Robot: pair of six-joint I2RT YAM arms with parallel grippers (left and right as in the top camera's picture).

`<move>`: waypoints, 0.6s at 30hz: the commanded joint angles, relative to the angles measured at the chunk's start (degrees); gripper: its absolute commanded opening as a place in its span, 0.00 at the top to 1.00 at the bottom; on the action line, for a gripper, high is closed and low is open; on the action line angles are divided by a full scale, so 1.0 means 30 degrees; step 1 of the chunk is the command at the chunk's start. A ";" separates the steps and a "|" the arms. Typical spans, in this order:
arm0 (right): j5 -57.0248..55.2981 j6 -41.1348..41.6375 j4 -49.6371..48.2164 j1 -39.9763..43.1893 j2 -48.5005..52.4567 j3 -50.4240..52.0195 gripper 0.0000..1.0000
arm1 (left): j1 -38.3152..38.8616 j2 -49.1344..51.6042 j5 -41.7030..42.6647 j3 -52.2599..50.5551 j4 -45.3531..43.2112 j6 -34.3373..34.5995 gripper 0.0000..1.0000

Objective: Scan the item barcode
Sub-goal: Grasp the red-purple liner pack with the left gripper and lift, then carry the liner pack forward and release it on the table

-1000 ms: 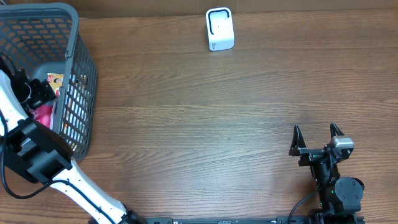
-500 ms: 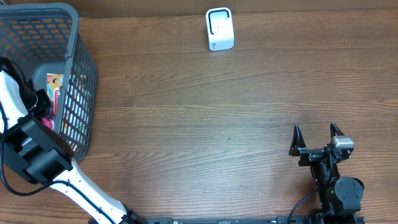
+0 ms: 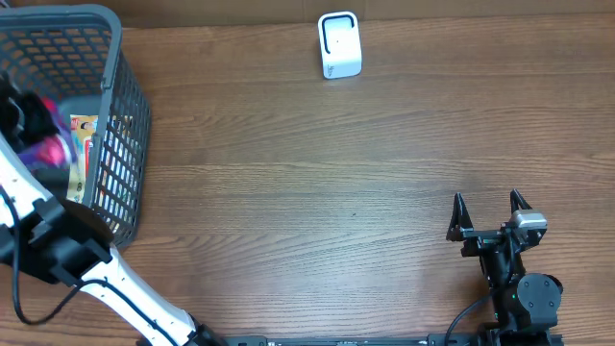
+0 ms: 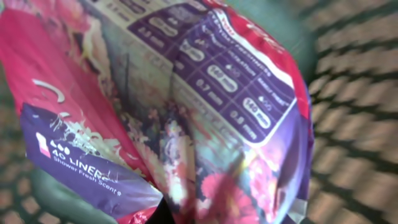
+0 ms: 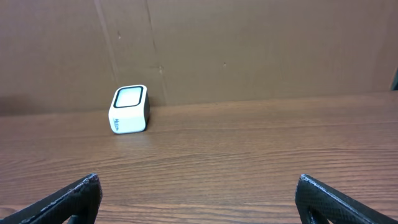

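**Left arm lifts the packet inside the basket**

The left gripper [image 3: 40, 133] is inside the grey mesh basket [image 3: 130, 106], its fingers pinched tight on a pink and purple packet [image 3: 50, 151]. A second ago it sat lower in the basket with its jaws still apart over the packet. Since then the jaws have closed, and the gripper has moved toward the basket's far wall, taking the packet with it. Both are motion-blurred in the overhead view.

In the left wrist view the packet [image 4: 186, 106] fills almost the whole picture, crumpled, with a floral print and white lettering on purple panels. The basket mesh is blurred behind it. Only a dark sliver of the gripper shows at the bottom edge.

A second packet [image 3: 85, 125], yellow and red, lies in the basket next to the wall that faces the open table [image 3: 317, 163]. It has not moved.

The white scanner [image 3: 339, 45] stands well to the right of the basket, near the table's far edge, unchanged. The right gripper [image 3: 488, 204] sits farther from the basket than the scanner does, at the near edge. Its fingers are spread wide and hold nothing, as in both earlier frames. In the right wrist view the scanner [image 5: 129, 109] is ahead and to the left of that gripper [image 5: 198, 190].
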State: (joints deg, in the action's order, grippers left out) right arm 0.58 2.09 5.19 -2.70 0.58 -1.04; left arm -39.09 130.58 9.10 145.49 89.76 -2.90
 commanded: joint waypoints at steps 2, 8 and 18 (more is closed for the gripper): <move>-0.0175 -0.0066 -0.0117 0.0015 -0.0138 0.0189 0.00 | 0.0044 -0.2572 0.1392 0.4087 0.0648 0.1348 0.96; -0.0175 -0.0066 -0.0117 0.0015 -0.0138 0.0189 0.00 | 0.0707 -0.5676 0.3767 0.5399 0.0641 0.1683 0.96; -0.0175 -0.0066 -0.0117 0.0015 -0.0138 0.0189 0.00 | 1.1293 -0.7308 0.5595 0.4750 0.2346 0.1384 0.96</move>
State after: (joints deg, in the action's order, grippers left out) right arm 0.60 2.07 5.17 -2.70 0.58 -1.04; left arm -16.80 107.24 26.04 161.29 96.27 1.52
